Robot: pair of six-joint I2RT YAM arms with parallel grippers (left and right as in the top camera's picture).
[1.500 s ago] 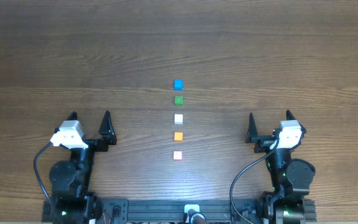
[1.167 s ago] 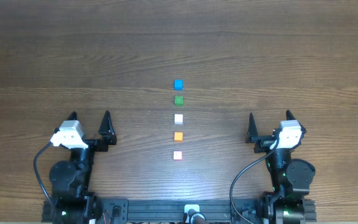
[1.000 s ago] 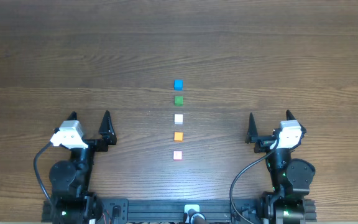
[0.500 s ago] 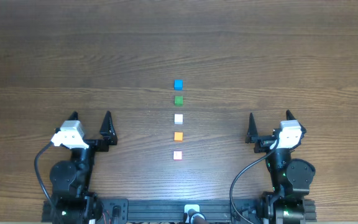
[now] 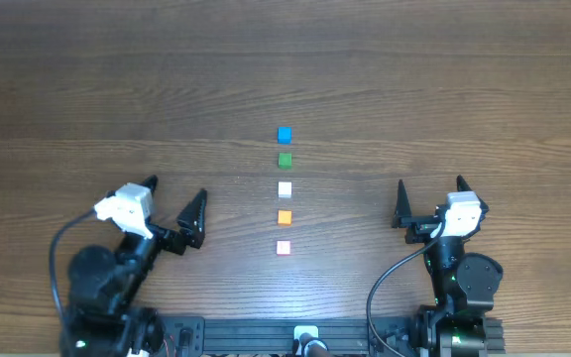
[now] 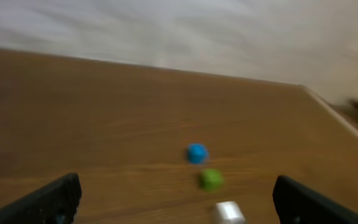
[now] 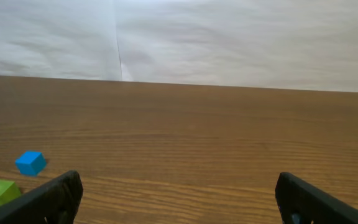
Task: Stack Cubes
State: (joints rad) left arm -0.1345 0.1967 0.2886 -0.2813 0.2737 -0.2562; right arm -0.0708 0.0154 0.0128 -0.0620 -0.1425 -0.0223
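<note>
Five small cubes lie in a straight column at the centre of the top view, each apart from the next with bare wood between them. The blue cube is highest in the frame, then come the green cube, the white cube and the orange cube, with the pink cube lowest, nearest my bases. None rests on another. My left gripper sits in the lower left of the top view, its two fingers spread wide with nothing between them. It is angled toward the upper right of the frame, roughly level with the white and orange cubes but well apart from them. My right gripper sits in the lower right, its fingers likewise parted and empty. It points straight up the frame, level with the white cube and well apart from the column. My left wrist view is blurred: the blue and green cubes show ahead between my spread fingers, and a pale block closest to me is probably the white cube. In my right wrist view the blue and green cubes sit off to one side, near one finger. Beyond them the wooden table runs away to a pale wall.
</note>
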